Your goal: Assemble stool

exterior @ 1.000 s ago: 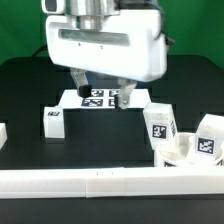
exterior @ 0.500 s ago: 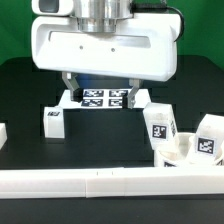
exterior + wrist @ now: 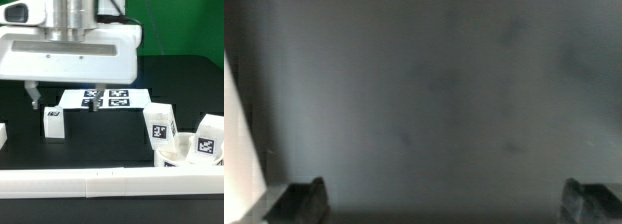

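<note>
Gripper (image 3: 64,98): fingers (image 3: 35,97) wide apart, nothing btwn them. The wrist view agrees, showing both tips (image 3: 304,200) spread w/ only bare dark table (image 3: 110,140) in the gap.

Key relation: loose leg (image 3: 53,122) sits on the table just below the gripper, toward the camera side. It's not centred under the gap but nearer the finger on the exterior view's left. No contact. What's likely the leg shows only at the wrist view's left edge, so I judge the gripper isn't over it yet. Needs a short shift toward the leg, then a drop. The leg looks squat, so its long axis is hard to read from here. A tagged face points up.

Other stool parts are well off to the gripper's far side, on the exterior view's right: seat disc (image 3: 183,157) w/ second leg (image 3: 160,123) and third leg (image 3: 208,135) standing at it. Can't tell if they're seated in sockets.

Materials: all parts are white, hard, smooth plastic. Legs are blocky w/ flat faces and b/w square tags, so they should suit a parallel pinch. The table is matte black. Marker board (image 3: 120,98) lies flat behind the gripper; rail (image 3: 110,183) runs along the front.
</note>
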Motion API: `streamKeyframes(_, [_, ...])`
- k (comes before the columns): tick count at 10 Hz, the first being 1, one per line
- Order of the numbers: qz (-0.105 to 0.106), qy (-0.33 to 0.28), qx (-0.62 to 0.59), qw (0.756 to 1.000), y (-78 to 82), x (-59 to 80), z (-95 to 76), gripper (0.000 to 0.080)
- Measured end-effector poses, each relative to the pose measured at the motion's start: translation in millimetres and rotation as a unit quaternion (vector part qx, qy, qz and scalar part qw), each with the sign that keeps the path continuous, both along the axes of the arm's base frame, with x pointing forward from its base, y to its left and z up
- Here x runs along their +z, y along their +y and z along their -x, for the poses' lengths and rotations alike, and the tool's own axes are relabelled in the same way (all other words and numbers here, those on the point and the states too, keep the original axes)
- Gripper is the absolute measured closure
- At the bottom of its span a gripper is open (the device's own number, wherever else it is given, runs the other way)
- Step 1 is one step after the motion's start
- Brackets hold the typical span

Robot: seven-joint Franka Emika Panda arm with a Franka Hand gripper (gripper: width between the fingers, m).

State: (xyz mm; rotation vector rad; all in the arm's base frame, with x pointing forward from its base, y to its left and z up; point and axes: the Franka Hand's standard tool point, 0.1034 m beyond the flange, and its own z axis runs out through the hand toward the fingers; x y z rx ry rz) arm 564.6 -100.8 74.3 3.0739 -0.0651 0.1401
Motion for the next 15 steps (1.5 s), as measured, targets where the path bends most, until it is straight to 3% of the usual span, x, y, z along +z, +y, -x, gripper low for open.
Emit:
streamKeyframes(4, [0.000,0.000,-0.003,1.000,1.6,-0.2,-0.7,0.0151])
streamKeyframes(6, [0.013,0.003,0.018,1.000,-26.3,-23.0,20.2,0.0151])
streamKeyframes(7, [0.015,0.007,0.017,1.000,-26.8,-30.6,28.9,0.0151])
streamKeyframes(9, [0.006,0.020,0.016,1.000,-21.7,-27.2,23.6,0.0151])
streamKeyframes(11, [-0.020,0.086,0.006,0.996,-12.3,-30.9,33.2,0.0151])
streamKeyframes(13, [-0.037,0.152,-0.011,0.988,-13.1,-34.4,36.3,0.0151])
streamKeyframes(15, [-0.037,0.219,-0.030,0.975,-18.0,-33.5,39.9,0.0151])
